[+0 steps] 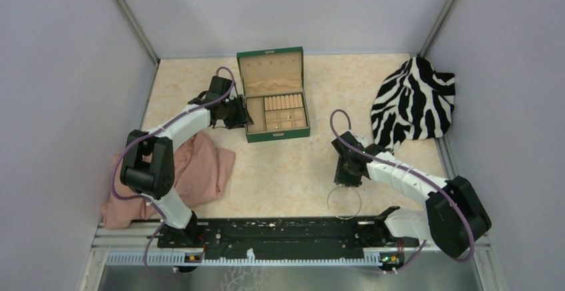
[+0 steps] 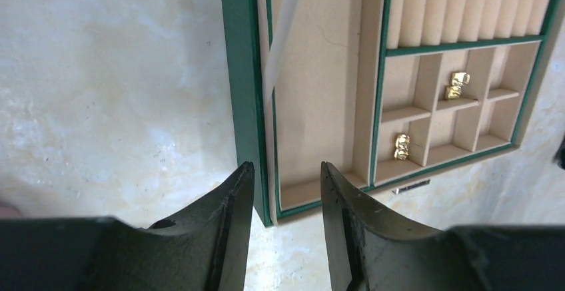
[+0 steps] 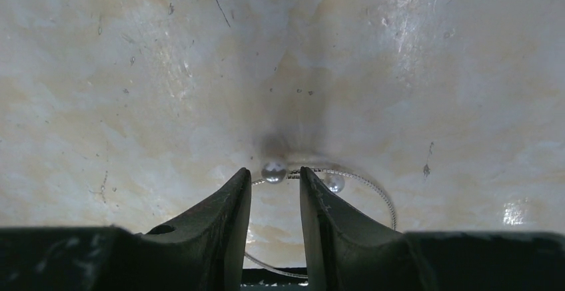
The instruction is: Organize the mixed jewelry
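A thin silvery wire hoop (image 1: 328,202) lies flat on the table near the front edge. In the right wrist view the hoop (image 3: 363,178) carries two small silver beads. My right gripper (image 3: 273,173) is open and straddles the hoop's far arc, one bead (image 3: 274,170) sitting just between the fingertips without being pinched. The open green jewelry box (image 1: 273,132) stands at the back centre. Two gold pieces (image 2: 457,84) (image 2: 402,146) rest in its small compartments. My left gripper (image 2: 286,171) hovers open and empty over the box's near left corner, at the long empty compartment.
A pink cloth (image 1: 203,168) lies at the left under my left arm. A zebra-striped cloth (image 1: 413,101) sits at the back right. A pale part of my left arm hangs across the left wrist view. A small silvery bar (image 2: 410,186) shows just outside the box's front wall.
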Robot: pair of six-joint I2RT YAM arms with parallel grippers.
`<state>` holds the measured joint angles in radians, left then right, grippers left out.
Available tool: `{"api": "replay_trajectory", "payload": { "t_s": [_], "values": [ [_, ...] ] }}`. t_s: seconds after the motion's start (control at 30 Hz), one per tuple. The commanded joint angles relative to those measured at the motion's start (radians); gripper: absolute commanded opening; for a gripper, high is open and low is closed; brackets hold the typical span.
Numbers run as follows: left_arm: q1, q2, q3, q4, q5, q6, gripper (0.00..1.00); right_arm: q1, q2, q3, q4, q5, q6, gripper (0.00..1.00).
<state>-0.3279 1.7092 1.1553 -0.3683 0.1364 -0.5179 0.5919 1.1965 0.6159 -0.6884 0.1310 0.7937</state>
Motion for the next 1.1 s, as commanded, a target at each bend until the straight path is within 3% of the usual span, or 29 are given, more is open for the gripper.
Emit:
{"api": "replay_trajectory", "payload": {
  "t_s": [0.0, 0.1, 0.2, 0.47, 0.73, 0.8, 0.9, 1.07],
  "values": [
    [-0.007, -0.086, 0.022, -0.049, 0.011, 0.025, 0.48, 0.011, 0.029, 0.015, 0.055, 0.042, -0.02, 0.32],
    [-0.006, -0.124, 0.009, -0.065, -0.008, 0.032, 0.49, 0.014, 0.051, 0.021, 0.062, 0.042, -0.027, 0.3],
    [-0.007, -0.159, -0.005, -0.074, -0.033, 0.042, 0.49, 0.03, 0.059, 0.024, 0.091, 0.041, -0.049, 0.2],
    [-0.006, -0.192, -0.011, -0.095, -0.079, 0.069, 0.49, 0.131, 0.166, 0.159, 0.164, 0.06, -0.225, 0.07],
    [-0.007, -0.22, -0.013, -0.11, -0.127, 0.083, 0.48, 0.337, 0.325, 0.342, 0.303, 0.171, -0.508, 0.06],
    [-0.007, -0.229, -0.015, -0.115, -0.127, 0.086, 0.49, 0.374, 0.349, 0.354, 0.343, 0.178, -0.564, 0.15],
    [-0.006, -0.241, -0.016, -0.122, -0.161, 0.094, 0.49, 0.415, 0.365, 0.365, 0.35, 0.224, -0.599, 0.38],
    [-0.007, -0.266, -0.03, -0.117, -0.074, 0.123, 0.5, 0.428, 0.244, 0.323, 0.336, 0.258, -0.545, 0.65]
  ]
}}
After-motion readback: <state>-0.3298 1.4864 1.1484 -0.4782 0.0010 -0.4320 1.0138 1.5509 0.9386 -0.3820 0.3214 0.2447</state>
